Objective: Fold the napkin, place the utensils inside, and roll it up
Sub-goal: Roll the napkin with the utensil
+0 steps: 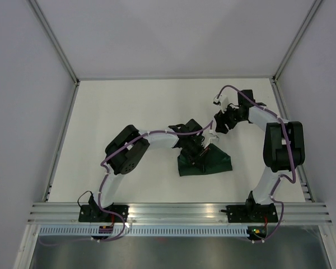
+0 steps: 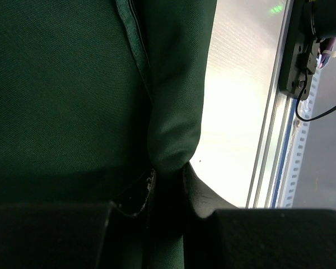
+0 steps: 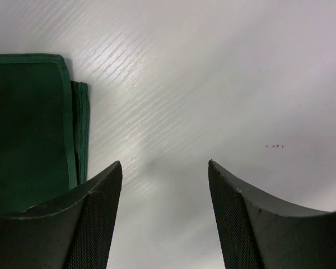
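Figure, near to far. The left end effector (image 2: pixel 168 195) is closed on a bunched fold of the dark green napkin (image 1: pixel 213 163). I see the napkin lying folded on the white worktop (image 1: pixel 129 106), right of centre. Just past the napkin's far corner, the right end effector (image 3: pixel 165 185) hangs over the worktop, jaws spread and gripping nothing, with the napkin's hemmed edge beside its left finger.

Finely woven cloth napkin (image 2: pixel 61 101), ribbed, slightly glossy white table (image 3: pixel 213 67)
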Controlling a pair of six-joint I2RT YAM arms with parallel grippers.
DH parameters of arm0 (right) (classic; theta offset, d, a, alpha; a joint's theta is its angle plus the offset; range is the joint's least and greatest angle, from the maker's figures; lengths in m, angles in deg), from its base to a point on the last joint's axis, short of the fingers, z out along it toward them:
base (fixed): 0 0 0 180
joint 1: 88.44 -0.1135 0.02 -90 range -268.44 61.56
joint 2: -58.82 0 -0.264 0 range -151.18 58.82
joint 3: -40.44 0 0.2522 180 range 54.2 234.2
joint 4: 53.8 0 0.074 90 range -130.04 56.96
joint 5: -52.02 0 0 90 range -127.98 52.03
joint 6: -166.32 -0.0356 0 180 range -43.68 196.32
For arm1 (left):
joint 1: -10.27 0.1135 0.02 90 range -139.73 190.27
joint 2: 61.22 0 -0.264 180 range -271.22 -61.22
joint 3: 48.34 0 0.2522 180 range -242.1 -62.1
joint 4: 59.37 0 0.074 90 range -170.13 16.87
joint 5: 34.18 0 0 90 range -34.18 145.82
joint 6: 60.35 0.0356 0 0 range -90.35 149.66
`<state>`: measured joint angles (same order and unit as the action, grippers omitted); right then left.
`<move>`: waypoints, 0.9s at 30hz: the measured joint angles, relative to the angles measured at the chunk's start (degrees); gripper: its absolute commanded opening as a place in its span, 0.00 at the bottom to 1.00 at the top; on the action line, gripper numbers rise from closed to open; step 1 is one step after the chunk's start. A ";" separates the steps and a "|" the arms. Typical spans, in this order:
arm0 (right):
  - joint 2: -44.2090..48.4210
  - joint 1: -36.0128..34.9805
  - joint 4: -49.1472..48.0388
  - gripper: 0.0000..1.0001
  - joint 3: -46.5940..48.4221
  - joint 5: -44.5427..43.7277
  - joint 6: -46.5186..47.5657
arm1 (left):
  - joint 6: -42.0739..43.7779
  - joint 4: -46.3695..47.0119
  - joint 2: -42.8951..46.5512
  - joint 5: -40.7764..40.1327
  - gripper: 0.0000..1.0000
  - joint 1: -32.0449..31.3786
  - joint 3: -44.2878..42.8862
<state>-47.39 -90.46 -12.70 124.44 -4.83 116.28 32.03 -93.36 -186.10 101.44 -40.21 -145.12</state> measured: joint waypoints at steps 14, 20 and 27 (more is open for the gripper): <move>10.25 8.11 9.70 0.67 2.05 9.64 3.48 | -3.10 -6.82 -4.72 4.39 0.02 2.05 -6.10; 22.91 7.76 16.65 0.68 -4.17 13.92 13.49 | -3.93 -9.97 -6.56 7.10 0.02 3.85 -7.91; 34.07 0.59 20.68 0.70 -19.21 13.16 23.89 | -3.98 -12.20 -8.26 10.08 0.02 4.92 -9.22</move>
<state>-13.32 -89.87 7.97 105.22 8.33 140.17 28.05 -105.56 -194.36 111.52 -35.29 -154.35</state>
